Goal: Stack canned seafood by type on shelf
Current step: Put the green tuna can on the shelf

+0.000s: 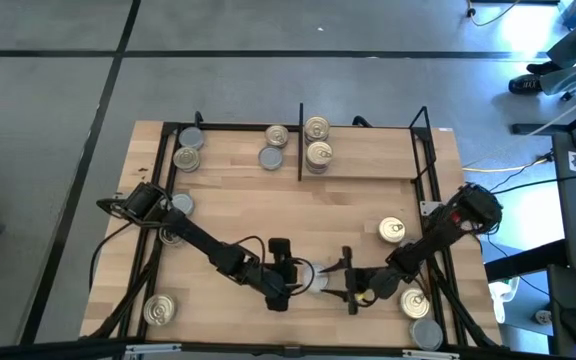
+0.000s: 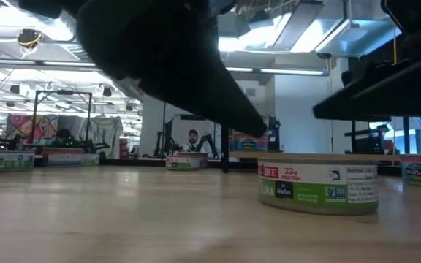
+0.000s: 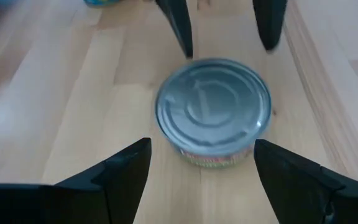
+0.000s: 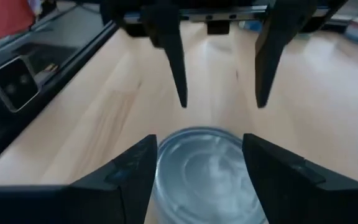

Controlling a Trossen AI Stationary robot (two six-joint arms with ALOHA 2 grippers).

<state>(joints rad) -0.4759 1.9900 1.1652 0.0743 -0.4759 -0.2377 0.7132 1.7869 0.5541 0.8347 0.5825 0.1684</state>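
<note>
High view: we found both grippers, left (image 1: 304,276) and right (image 1: 340,278), spread wide and empty, facing across one grey-lidded tin (image 1: 318,281) on the table's (image 1: 268,210) front half.

Two dark, slender jointed arms are seen, the left arm (image 1: 208,245) and the right arm (image 1: 438,235), each trailed by thin black cables. Each is ended by two black, tapered, wedge-shaped fingers (image 3: 120,171).
</note>
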